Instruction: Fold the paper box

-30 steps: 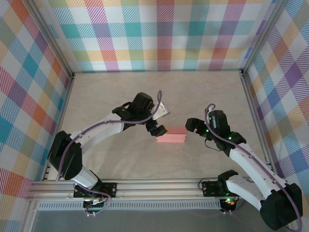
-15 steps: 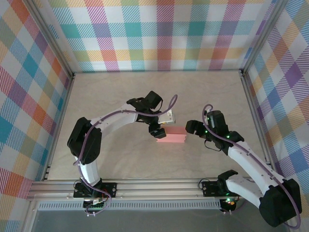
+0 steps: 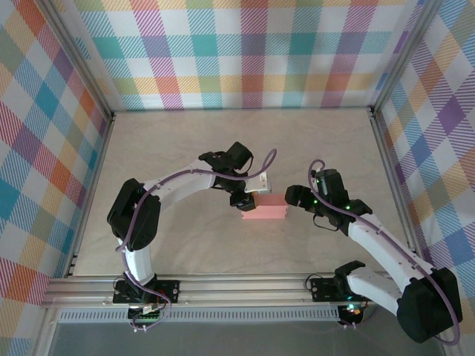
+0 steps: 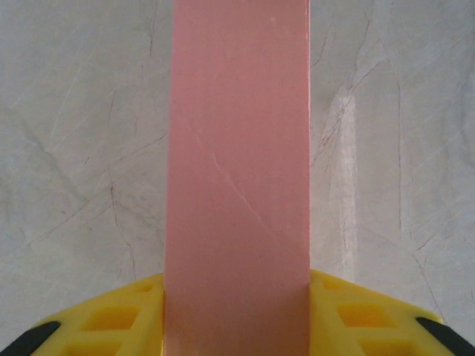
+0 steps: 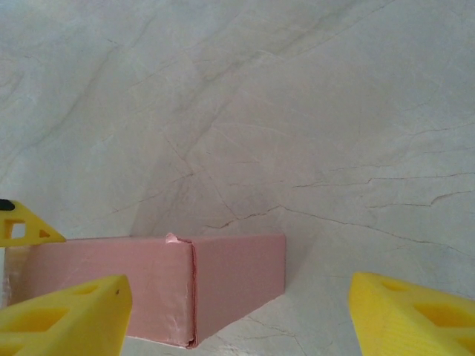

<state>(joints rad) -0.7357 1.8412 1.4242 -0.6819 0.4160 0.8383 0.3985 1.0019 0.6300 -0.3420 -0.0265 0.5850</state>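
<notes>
**Box closed up and flat on table; left gripper clamped, right gripper wide**

Item: the box (image 3: 264,209) is a salmon-pink closed rectangular block. It lies flat on the marbled table (image 3: 185,141), near the middle, with its long side running left to right in the top view.

Left arm: the left gripper (image 3: 245,200) is at the box's left end. In the left wrist view, the box (image 4: 237,170) runs straight up the middle, and the yellow fingers (image 4: 111,319) press against both of its long sides. The gripper is clamped on the box. A faint diagonal crease crosses the top face.

Right arm: the right gripper (image 3: 295,196) sits at the box's right end. In the right wrist view, its fingers (image 5: 415,311) are spread wide, and the box (image 5: 148,274) lies low and to the left. The near corner of the box falls between the fingers. That corner's seam looks slightly ragged. Whether either finger touches the card cannot be determined.
</notes>
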